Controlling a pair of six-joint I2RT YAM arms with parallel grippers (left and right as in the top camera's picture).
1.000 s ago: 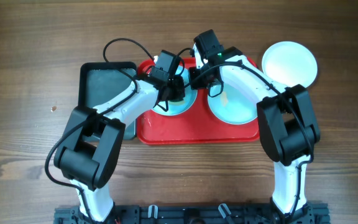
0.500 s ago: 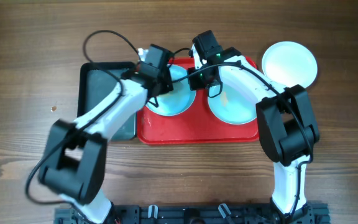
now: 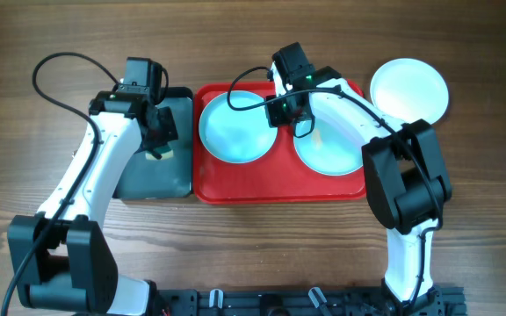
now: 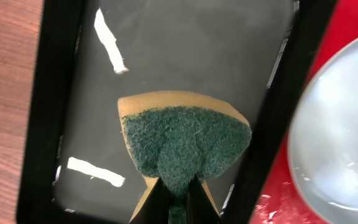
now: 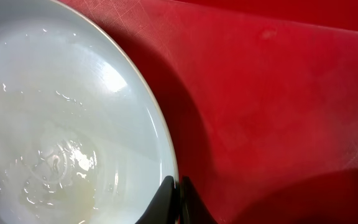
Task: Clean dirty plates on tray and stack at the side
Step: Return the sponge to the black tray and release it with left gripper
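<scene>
- The left end effector (image 4: 178, 193) was clamped shut on a green-and-yellow scouring sponge (image 4: 185, 140) at the small black rectangular tray (image 4: 61, 124). Its fingers were cut off by the wrist view's lower edge, and whether the sponge touched the tray could not be told.
- The right end effector (image 5: 178, 193) was all but closed, pinching the rim of a pale aqua-blue round plastic plate (image 5: 55, 124); only its fingertips showed.
- That plate lay wet and glossy in the left half of the large red rectangular plastic tray (image 3: 275, 189) on the wooden surface (image 3: 481, 219).
- A second pale aqua-blue plate (image 3: 332, 154) lay in the tray's right half, partly hidden by the right arm (image 3: 358, 114).
- A white round plastic plate (image 3: 409, 88) sat on the surface just beside the tray's far right corner.
</scene>
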